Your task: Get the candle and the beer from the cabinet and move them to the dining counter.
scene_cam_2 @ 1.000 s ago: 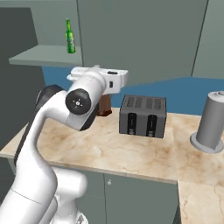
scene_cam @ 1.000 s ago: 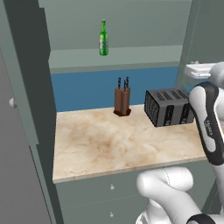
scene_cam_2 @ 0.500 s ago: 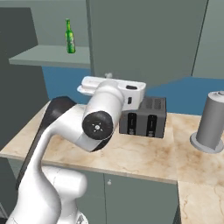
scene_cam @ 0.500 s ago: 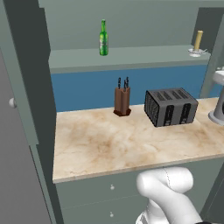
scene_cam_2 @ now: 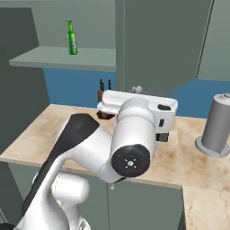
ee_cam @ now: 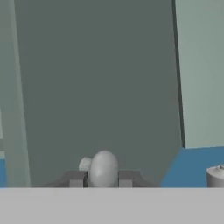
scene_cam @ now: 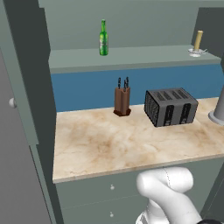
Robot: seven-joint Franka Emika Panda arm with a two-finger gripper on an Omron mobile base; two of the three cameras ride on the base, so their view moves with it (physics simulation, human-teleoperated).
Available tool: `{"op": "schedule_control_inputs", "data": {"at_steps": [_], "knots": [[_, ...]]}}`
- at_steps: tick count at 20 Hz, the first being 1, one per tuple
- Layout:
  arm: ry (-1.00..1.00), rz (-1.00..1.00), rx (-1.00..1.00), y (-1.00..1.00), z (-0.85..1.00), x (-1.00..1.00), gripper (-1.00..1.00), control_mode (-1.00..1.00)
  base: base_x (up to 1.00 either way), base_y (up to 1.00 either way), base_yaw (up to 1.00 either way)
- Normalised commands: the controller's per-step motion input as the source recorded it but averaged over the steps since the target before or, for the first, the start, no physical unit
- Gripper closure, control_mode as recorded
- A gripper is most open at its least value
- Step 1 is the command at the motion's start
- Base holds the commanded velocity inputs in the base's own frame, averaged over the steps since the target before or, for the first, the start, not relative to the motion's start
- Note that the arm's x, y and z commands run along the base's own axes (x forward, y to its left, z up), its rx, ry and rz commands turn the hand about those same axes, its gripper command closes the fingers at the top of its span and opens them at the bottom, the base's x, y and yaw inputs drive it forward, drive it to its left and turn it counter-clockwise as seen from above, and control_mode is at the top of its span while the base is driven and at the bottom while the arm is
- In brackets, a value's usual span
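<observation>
- Two things wait up on the shelf of the cabinet (scene_cam: 131,57): the beer (scene_cam: 103,38) stands upright toward the left, and the candle (scene_cam: 197,42) sits in its little dish far to the right, near the shelf's end.
- Neither has been touched, so I judge the fetching has not begun; the job right now looks like door work.
- Down in the hand view, the gripper (ee_cam: 103,178) has its two dark tips either side of a small round knob (ee_cam: 103,168), close against it. It looks like a pinch on the knob, though whether the grip is firm I cannot say.
- That knob belongs to the grey-green door (scene_cam_2: 161,45), whose broad face hangs between the arm and the candle's end of the shelf when seen from the right base camera.
- Swinging that door wider would probably open a path to the candle.
- Below, the marble worktop (scene_cam: 100,144) carries a knife block (scene_cam: 122,98), a black toaster (scene_cam: 170,106) and a grey canister (scene_cam_2: 217,126), so low room is crowded.
- Above the shelf there is clear height around the bottle, well apart from the candle.
- Shelf edge and door edge are the spots I would watch for a knock.
</observation>
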Motion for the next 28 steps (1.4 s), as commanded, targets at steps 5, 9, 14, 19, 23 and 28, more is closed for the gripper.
{"op": "schedule_control_inputs", "data": {"at_steps": [5,9,14,19,23,28], "knots": [[0.00,0.02,0.03,-0.81,0.00,-0.54,1.00,-1.00,0.00,0.00,0.00],[0.00,0.02,0.02,-0.72,0.00,-0.44,1.00,-1.00,0.00,0.00,0.00],[0.00,0.01,0.00,-0.49,0.00,-0.22,1.00,-1.00,0.00,0.00,0.00],[0.00,0.00,0.00,-0.14,0.00,-0.04,1.00,-1.00,0.00,0.00,0.00],[0.00,0.00,0.00,0.17,0.00,-0.43,1.00,-1.00,0.00,0.00,0.00],[0.00,-0.01,-0.05,0.87,-0.02,-0.87,1.00,-1.00,0.00,0.00,0.00]]}}
